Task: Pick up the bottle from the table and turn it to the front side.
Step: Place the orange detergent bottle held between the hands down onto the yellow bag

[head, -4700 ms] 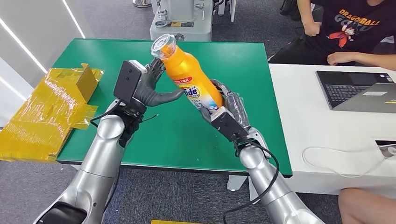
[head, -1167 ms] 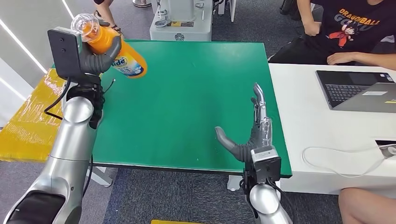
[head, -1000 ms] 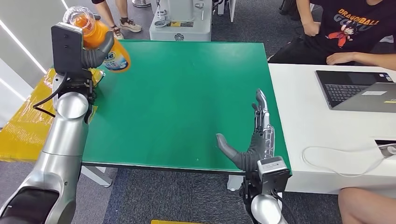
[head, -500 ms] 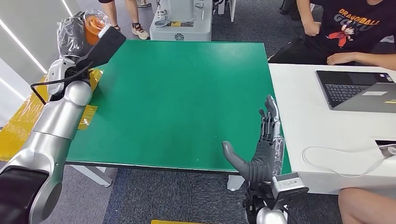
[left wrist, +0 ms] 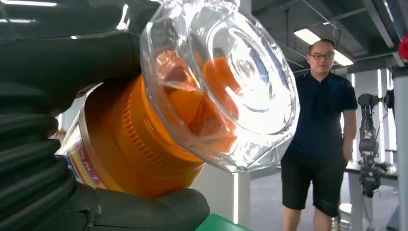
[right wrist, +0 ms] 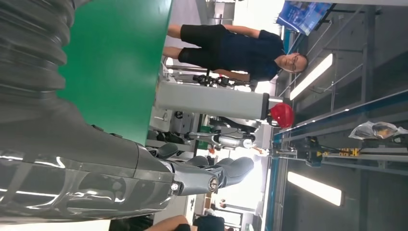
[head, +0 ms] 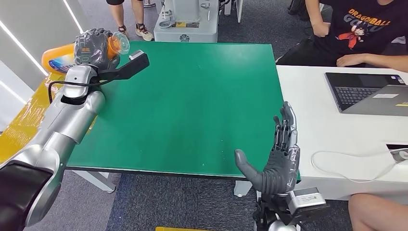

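The left hand [head: 94, 46] gripped the orange detergent bottle [head: 60, 57] around its upper body, just below the clear cap [head: 120, 42], and held it lying nearly level, above the far-left corner of the green table [head: 192, 101]. The cap pointed in toward the table and the bottle's base stuck out toward the table's left edge. With the wrist rolled over like that, the hand was probably mid-way through turning the bottle; which face of the label was outward could not be told. In the left wrist view the clear cap [left wrist: 216, 82] sat right before the lens, with the ribbed orange neck [left wrist: 144, 144] below it and the thumb [left wrist: 144, 211] pressed under the bottle.

Under the bottle's base lay yellow taped packaging [head: 24, 125] on the table's left end, the nearest thing to catch on if the bottle came down there. The bare table top offered an easier place to set it.

The right hand [head: 279, 154] stood at the table's near-right edge, holding nothing, fingers straight up and thumb spread aside, well apart from the bottle. Further right were a white desk [head: 327, 120] with a laptop [head: 370, 94] and a seated person [head: 365, 33], none of them in the way.
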